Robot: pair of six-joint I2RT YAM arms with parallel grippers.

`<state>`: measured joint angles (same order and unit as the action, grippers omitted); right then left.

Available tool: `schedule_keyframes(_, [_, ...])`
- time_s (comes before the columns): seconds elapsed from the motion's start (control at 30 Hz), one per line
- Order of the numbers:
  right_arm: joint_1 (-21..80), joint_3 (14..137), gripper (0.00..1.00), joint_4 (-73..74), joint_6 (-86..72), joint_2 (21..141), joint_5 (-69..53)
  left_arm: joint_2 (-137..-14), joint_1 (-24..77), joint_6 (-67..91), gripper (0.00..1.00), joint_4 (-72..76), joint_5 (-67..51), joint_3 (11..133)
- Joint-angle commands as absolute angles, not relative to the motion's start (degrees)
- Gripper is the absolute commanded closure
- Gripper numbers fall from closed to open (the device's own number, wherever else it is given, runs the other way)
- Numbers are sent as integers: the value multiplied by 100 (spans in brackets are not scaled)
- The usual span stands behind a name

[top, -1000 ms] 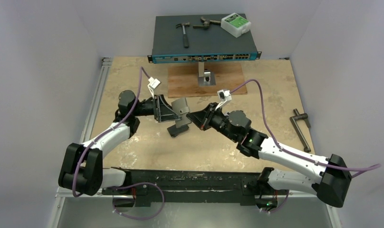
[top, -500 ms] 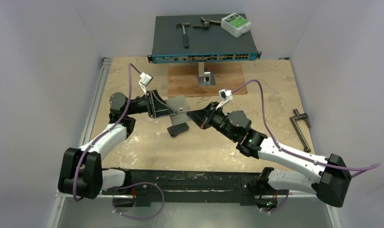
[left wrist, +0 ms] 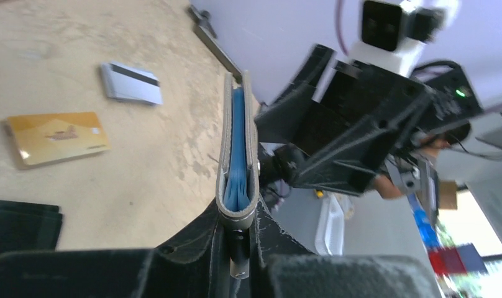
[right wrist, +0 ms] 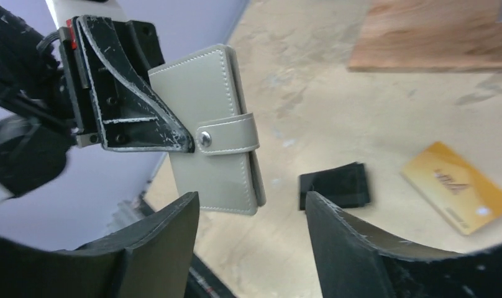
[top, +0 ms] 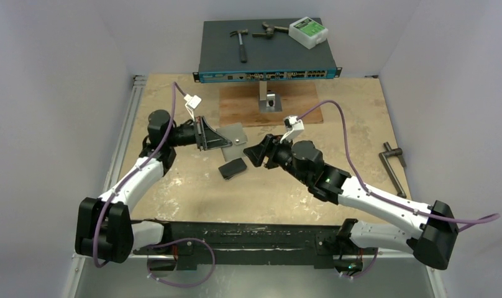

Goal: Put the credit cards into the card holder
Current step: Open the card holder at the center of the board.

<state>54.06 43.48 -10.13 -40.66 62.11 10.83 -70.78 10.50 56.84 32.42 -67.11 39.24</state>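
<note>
**Holder held up, cards waiting on the worktop**

The left fingers are closed tight on the card holder and hold it up in the air, on its edge. The strap lies across the front and looks snapped on its round button. The right fingers are spread open, just beside the holder and not touching it.

Two cards lie flat on the worktop: an orange-yellow card and a card with a dark stripe. They are well apart from the holder. A black case lies near them.

So I think this is the opening step. No card shown here is on its way in. Next, the right fingers likely need to pull the strap off the button and fold the holder open, while the left fingers keep it steady.

From the edge, only a thin blue strip shows inside the holder, so I cannot tell if any card is in there. From above, the arms hide the cards. More cards may lie out of sight.
</note>
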Motion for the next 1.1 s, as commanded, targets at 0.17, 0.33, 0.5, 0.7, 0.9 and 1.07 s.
schedule_keyframes(0.17, [5699,6135,34,879,-3815,7086,2108,-6860,1341,1869,100,-1826,-4839,5359])
schedule_keyframes(0.33, [5820,6781,35,1192,-4186,7710,2014,-6669,1412,1307,100,-2593,-4372,5675])
schedule_keyframes(0.5, [5862,7065,35,1239,-4498,7875,1938,-6188,1578,534,100,-3226,-3984,5933])
schedule_keyframes(0.7, [5983,7107,37,1183,-4880,7978,2008,-5937,1767,232,100,-3565,-3820,6109])
schedule_keyframes(0.9, [6097,7308,39,1282,-4944,8150,2090,-5827,2087,331,100,-3424,-3505,6085])
schedule_keyframes(1.07, [6178,7337,43,1392,-5114,8287,2120,-5736,2092,314,100,-3287,-3259,6044])
